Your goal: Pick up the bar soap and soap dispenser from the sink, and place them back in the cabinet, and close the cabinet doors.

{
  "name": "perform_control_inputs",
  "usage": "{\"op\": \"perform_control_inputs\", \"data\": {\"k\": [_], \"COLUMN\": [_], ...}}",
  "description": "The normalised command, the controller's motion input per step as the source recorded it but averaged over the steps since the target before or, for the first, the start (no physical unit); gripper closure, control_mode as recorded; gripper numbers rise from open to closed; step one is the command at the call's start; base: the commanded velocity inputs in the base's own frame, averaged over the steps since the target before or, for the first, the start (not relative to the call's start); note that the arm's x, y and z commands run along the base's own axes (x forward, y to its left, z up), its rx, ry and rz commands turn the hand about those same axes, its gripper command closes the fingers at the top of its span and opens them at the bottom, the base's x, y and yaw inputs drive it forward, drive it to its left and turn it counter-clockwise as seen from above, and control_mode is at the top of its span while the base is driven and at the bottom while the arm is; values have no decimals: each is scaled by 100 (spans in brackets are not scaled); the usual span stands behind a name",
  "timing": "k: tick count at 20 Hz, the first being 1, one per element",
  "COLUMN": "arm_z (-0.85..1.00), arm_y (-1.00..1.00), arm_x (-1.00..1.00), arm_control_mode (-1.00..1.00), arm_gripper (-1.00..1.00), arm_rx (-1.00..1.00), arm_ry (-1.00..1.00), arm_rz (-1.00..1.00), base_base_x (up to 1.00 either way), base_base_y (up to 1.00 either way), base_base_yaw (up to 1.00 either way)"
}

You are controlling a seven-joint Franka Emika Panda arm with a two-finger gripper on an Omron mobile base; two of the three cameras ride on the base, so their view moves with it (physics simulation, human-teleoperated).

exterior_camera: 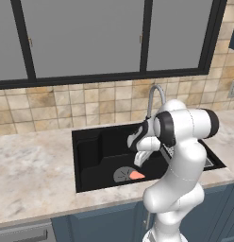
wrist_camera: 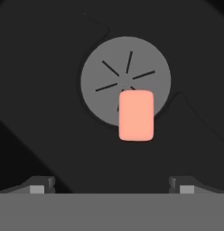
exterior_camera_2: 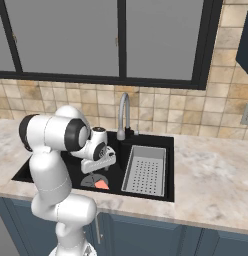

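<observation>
**Now over the soap, jaws wide**

I see my gripper [wrist_camera: 111, 184] at the frame's bottom, spread and holding nothing. Beyond it, mid-frame, the soap [wrist_camera: 136, 115] lies flat on the sink [wrist_camera: 41, 90] floor, its far end overlapping the drain [wrist_camera: 105, 81].

marble counter [exterior_camera: 34, 160], tiled backsplash [exterior_camera: 67, 106], window [exterior_camera: 86, 38]

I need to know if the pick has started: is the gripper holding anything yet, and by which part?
Nothing is held. The gripper is open above the bar soap, which lies partly on the drain in the sink.
</observation>
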Motion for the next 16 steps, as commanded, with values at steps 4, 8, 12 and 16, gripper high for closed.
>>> {"op": "perform_control_inputs", "data": {"k": [4,8,12,16], "arm_z": [-3,0,-5,-8], "arm_y": [0,0,0,0], "arm_x": [10,24,15,10], "arm_control_mode": [-100,-100,-100,-100], "arm_gripper": [-100,-100,-100,-100], "arm_rx": [0,0,0,0], "arm_ry": [0,0,0,0], "arm_rz": [0,0,0,0], "base_base_x": [0,0,0,0], "base_base_y": [0,0,0,0], "base_base_yaw": [0,0,0,0]}}
